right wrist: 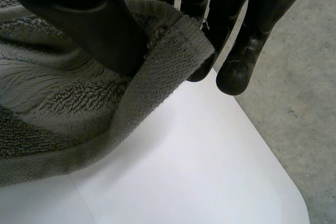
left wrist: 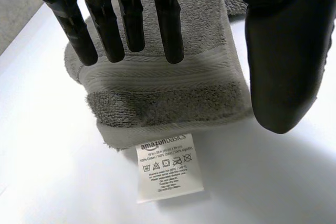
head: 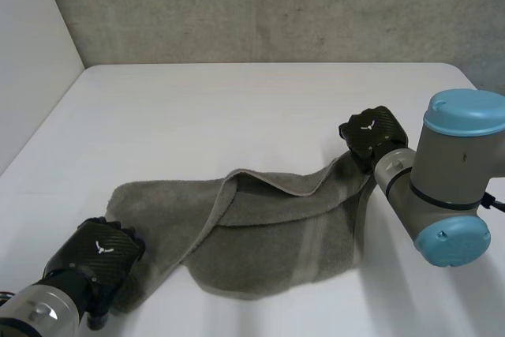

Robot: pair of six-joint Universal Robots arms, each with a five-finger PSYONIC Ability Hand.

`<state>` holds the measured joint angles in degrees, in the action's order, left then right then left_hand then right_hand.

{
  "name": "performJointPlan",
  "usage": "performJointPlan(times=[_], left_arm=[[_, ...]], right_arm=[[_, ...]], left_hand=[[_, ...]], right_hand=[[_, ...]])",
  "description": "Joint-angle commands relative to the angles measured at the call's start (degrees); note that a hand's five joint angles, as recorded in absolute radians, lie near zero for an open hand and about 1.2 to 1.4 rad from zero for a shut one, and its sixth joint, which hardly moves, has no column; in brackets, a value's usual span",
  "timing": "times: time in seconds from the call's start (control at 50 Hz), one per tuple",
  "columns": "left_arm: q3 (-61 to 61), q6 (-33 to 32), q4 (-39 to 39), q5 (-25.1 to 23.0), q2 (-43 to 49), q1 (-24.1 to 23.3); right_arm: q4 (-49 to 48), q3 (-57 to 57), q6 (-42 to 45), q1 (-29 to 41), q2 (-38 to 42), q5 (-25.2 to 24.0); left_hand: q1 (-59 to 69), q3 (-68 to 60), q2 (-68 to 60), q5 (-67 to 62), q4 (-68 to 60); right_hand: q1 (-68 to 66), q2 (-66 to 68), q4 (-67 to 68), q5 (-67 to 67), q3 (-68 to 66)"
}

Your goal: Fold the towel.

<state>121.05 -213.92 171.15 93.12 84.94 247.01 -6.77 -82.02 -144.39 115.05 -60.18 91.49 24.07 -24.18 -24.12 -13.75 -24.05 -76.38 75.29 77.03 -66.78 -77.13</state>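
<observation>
A grey towel (head: pixel 268 234) lies crumpled across the near half of the white table (head: pixel 237 108), with one edge folded over along its middle. My left hand (head: pixel 101 254) hovers over the towel's left end, fingers (left wrist: pixel 126 19) straight and spread above the hem, thumb (left wrist: pixel 286 66) apart from the cloth; it holds nothing. A white care label (left wrist: pixel 168 166) sticks out from that end onto the table. My right hand (head: pixel 372 136) is at the towel's far right corner. There its thumb (right wrist: pixel 89 19) pinches the towel's edge (right wrist: pixel 168 61) against the fingers (right wrist: pixel 236 51), lifting it off the table.
The table's back edge runs beyond my right hand. A concrete wall stands behind the table. Bare tabletop stretches behind the towel.
</observation>
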Motion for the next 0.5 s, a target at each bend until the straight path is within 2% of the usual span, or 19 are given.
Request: performJointPlan(times=[0.02,0.18,0.5], left_arm=[[2.6,-0.4,4.3,-1.8,1.1,0.4],[4.0,-1.5,10.6,-2.0,4.7,0.4],[4.2,-1.9,11.2,-2.0,10.2,0.3]], right_arm=[[-0.1,-0.2,0.0,0.0,0.0,0.0],[-0.1,-0.2,0.0,0.0,0.0,-0.1],[-0.2,0.0,0.1,0.0,0.3,-0.2]], left_hand=[[0.3,-0.2,-0.2,-0.6,-0.3],[1.5,-1.3,-1.4,-1.8,-1.5],[2.6,-2.5,-2.6,-2.9,-2.6]], right_hand=[[-3.6,4.7,3.0,-3.2,-2.9],[-3.6,4.7,3.0,-3.2,-2.9],[-3.6,4.7,3.0,-3.2,-2.9]])
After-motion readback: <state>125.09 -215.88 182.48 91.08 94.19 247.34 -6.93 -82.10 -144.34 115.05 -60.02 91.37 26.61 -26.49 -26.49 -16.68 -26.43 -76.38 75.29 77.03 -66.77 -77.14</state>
